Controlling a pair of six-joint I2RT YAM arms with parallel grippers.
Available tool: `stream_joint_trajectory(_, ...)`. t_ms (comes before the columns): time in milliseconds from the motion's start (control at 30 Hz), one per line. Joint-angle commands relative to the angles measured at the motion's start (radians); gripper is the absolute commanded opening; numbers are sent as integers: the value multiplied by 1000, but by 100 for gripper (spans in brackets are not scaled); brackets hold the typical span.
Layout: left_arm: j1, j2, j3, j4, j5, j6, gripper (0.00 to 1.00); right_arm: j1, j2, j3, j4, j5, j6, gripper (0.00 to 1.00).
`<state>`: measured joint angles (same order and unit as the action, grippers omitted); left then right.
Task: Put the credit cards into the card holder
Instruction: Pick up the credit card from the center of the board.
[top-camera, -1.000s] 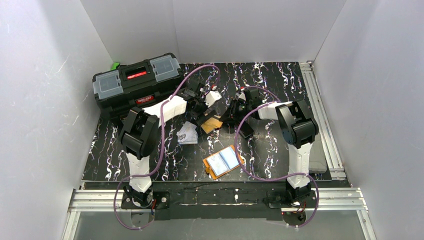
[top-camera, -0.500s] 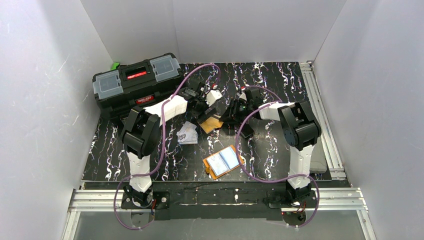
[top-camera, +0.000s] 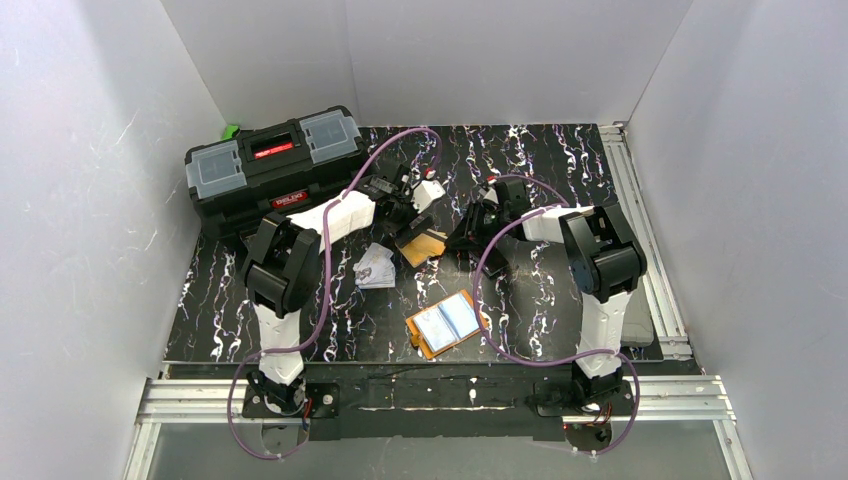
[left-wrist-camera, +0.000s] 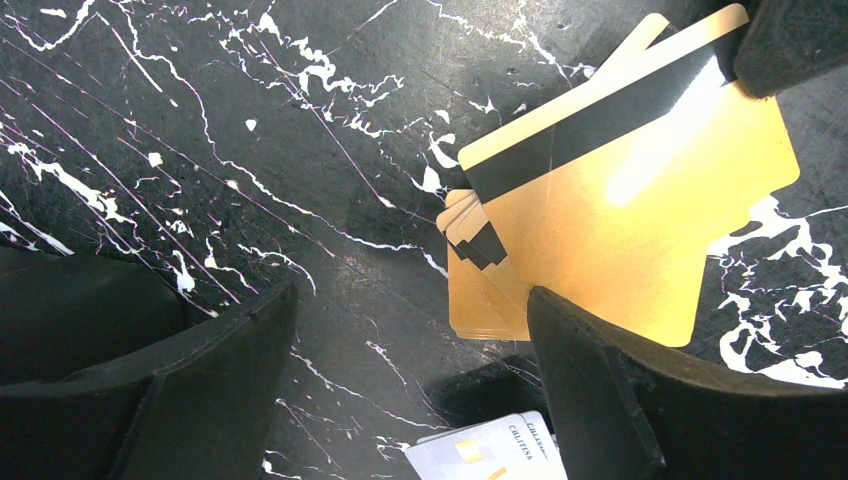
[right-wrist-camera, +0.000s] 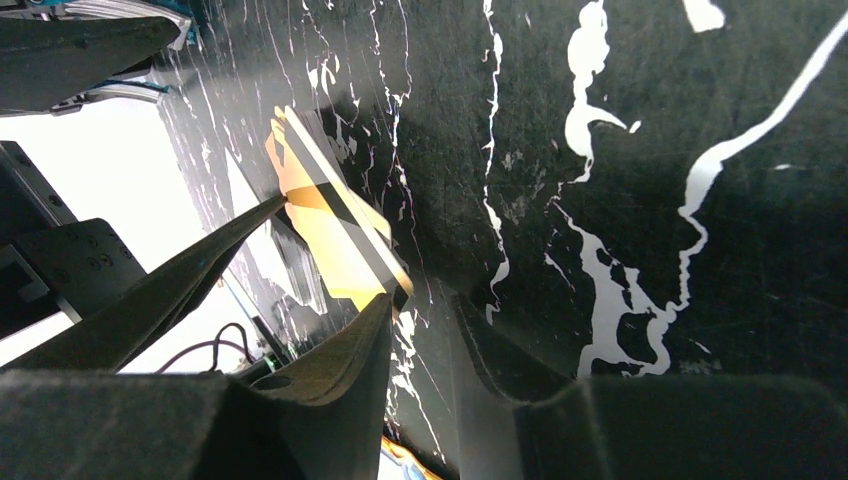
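At mid-table, between both arms: stacked orange credit cards (left-wrist-camera: 600, 260); left gripper (left-wrist-camera: 410, 300) released beside them; right gripper (top-camera: 452, 238) touching tilted top card (left-wrist-camera: 620, 100), grasp impossible to tell; card holder (top-camera: 447, 325) open nearer the bases

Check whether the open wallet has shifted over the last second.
No. The wallet lies at the same spot and angle, judged against the table's near edge and the toolbox.

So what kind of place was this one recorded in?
Probably a lab robot test booth: plain white panel walls enclose a black, white-veined marble-pattern tabletop, with silver aluminium rails along its near edge.
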<state>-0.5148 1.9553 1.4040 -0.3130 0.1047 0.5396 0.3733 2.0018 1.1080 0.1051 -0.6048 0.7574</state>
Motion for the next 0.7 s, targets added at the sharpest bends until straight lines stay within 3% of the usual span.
stream_joint_trajectory(0, 1, -3, -28, -31, -16, 16, 84, -12, -43, 1, 47, -19, 17, 35)
stream_joint_trajectory(167, 1, -3, -28, -31, -17, 16, 84, -12, -26, 4, 114, -59, 55, 43)
stream_joint_trajectory(367, 1, 3, -23, -29, -19, 17, 84, -7, -7, 23, 131, -74, 66, 43)
stream_joint_trajectory(667, 1, -3, -29, -30, -19, 19, 84, 2, 33, 15, 88, -60, 35, 30)
